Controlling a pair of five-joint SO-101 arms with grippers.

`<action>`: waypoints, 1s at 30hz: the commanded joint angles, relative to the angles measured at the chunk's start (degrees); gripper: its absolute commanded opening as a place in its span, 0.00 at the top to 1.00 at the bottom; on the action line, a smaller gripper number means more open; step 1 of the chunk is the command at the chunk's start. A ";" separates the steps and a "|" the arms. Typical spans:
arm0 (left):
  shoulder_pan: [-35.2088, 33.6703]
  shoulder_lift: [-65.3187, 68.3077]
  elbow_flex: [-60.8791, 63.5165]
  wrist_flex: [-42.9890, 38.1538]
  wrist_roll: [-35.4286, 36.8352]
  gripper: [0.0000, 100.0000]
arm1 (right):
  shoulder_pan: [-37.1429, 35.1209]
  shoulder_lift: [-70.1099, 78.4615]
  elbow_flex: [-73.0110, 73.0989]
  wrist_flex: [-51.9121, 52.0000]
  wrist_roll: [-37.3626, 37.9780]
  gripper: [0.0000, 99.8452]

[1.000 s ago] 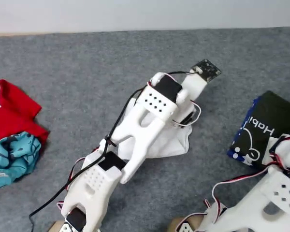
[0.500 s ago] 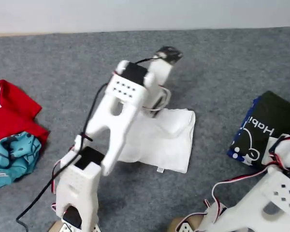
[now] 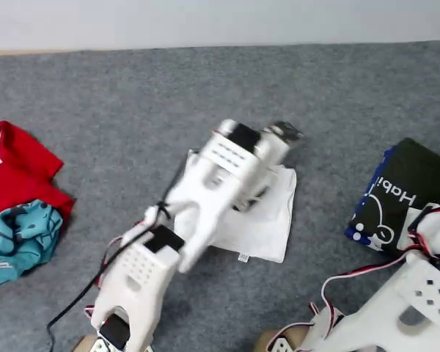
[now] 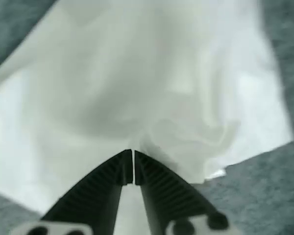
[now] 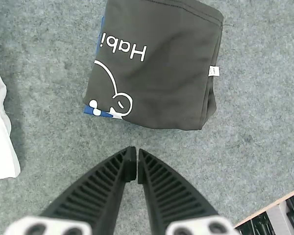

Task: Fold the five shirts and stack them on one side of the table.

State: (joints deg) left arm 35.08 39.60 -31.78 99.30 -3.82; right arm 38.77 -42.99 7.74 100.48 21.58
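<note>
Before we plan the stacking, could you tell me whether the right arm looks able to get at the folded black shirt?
Probably yes: the jaws of the right arm hang shut over bare grey mat just short of the black shirt, with nothing between; they would need opening first.

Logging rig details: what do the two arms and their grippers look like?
The left arm and right arm are white plastic with grids of small holes. A black cable trails the left; red and white wires loop by the right. Left gripper and right gripper: black, ribbed, tapering fingers.
</note>
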 commanded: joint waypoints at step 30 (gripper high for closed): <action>7.38 -18.11 14.37 1.23 -2.29 0.87 | 0.22 -1.01 -2.37 2.07 -0.09 0.99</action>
State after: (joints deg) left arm 40.44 22.20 -17.19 99.30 -5.85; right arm 38.77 -42.99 7.74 100.48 21.58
